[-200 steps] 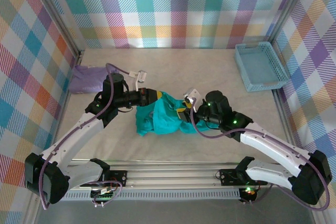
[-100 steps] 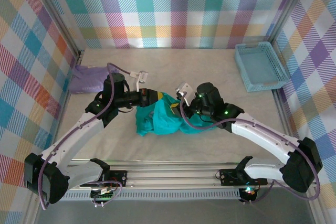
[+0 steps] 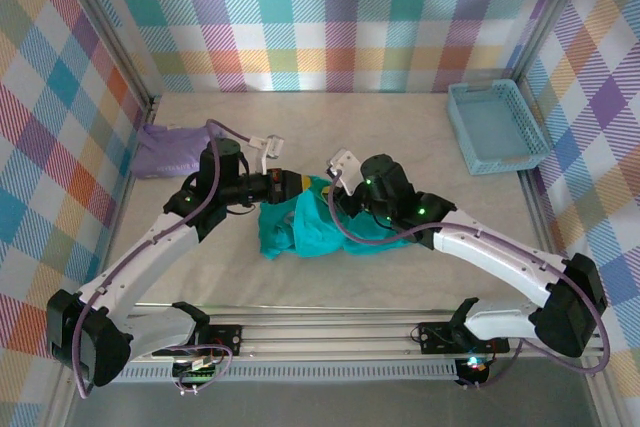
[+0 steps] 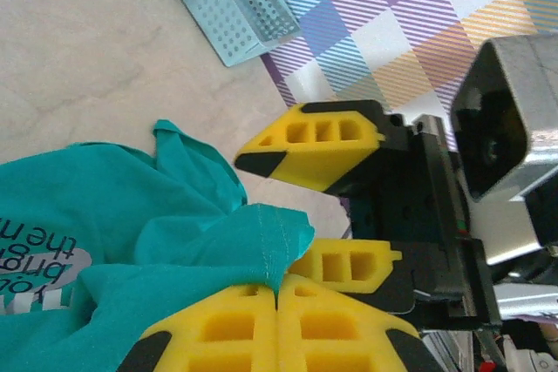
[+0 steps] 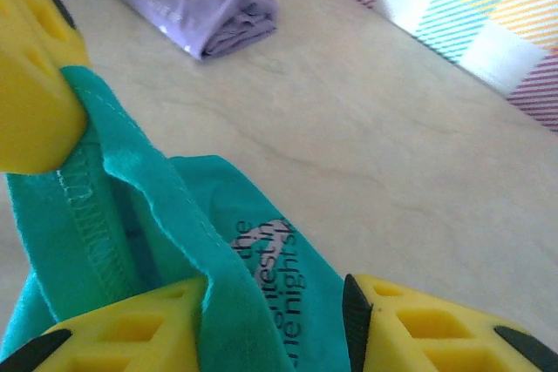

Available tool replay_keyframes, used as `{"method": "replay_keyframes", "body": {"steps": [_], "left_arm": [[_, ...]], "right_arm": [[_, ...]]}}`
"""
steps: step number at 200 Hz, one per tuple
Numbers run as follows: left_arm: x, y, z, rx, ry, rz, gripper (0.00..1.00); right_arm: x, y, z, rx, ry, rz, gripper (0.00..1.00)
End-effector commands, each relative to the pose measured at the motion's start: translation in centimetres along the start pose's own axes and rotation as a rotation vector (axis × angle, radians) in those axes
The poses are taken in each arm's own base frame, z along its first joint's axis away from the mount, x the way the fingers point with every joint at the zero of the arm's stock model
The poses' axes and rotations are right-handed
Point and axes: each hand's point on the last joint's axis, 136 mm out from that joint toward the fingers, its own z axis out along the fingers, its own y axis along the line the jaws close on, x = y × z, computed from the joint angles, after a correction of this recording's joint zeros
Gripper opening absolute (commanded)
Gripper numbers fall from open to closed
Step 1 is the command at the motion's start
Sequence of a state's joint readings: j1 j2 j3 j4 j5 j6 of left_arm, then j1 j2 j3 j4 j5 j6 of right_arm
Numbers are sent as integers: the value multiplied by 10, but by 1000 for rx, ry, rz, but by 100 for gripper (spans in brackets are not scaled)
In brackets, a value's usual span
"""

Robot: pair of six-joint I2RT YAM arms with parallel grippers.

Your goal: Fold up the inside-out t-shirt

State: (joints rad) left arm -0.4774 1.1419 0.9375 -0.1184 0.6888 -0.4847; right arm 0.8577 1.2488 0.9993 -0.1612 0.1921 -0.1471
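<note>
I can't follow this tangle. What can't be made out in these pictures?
- T-shirt sleeves and collar: top view, bunched, partly under left gripper and right gripper.
- Its print: left wrist view, cut by the left edge; right wrist view, lost in folds.
- Lavender garment, what kind: folded up; right wrist view cuts it at the top edge.
- Right gripper, one finger's inner face: right wrist view, cloth drapes it.

Inside a robotics lab's test cell: a pale tabletop (image 3: 400, 137) walled in by pastel plaid panels (image 3: 340, 17) on metal framing, white robot arms (image 3: 150, 252) bolted to an aluminium rail (image 3: 330, 332) at its near edge, cables trailing, a perforated blue basket (image 3: 497, 129) beside one wall.
</note>
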Motion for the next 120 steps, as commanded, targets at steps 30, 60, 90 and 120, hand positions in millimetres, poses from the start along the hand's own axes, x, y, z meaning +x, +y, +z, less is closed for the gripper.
{"method": "replay_keyframes", "body": {"steps": [30, 60, 90, 120], "left_arm": [[-7, 2, 0, -52, -11, 9, 0], [-7, 1, 0, -50, -12, 18, 0], [-6, 9, -4, -103, -23, 22, 0], [-6, 36, -12, -260, -53, 28, 0]], "right_arm": [[-2, -27, -10, 181, 108, 7, 27], [-2, -26, -11, 179, 128, 54, 5], [-7, -22, -21, 112, 131, 76, 0], [-22, 2, -43, -162, 72, 153, 0]]}}
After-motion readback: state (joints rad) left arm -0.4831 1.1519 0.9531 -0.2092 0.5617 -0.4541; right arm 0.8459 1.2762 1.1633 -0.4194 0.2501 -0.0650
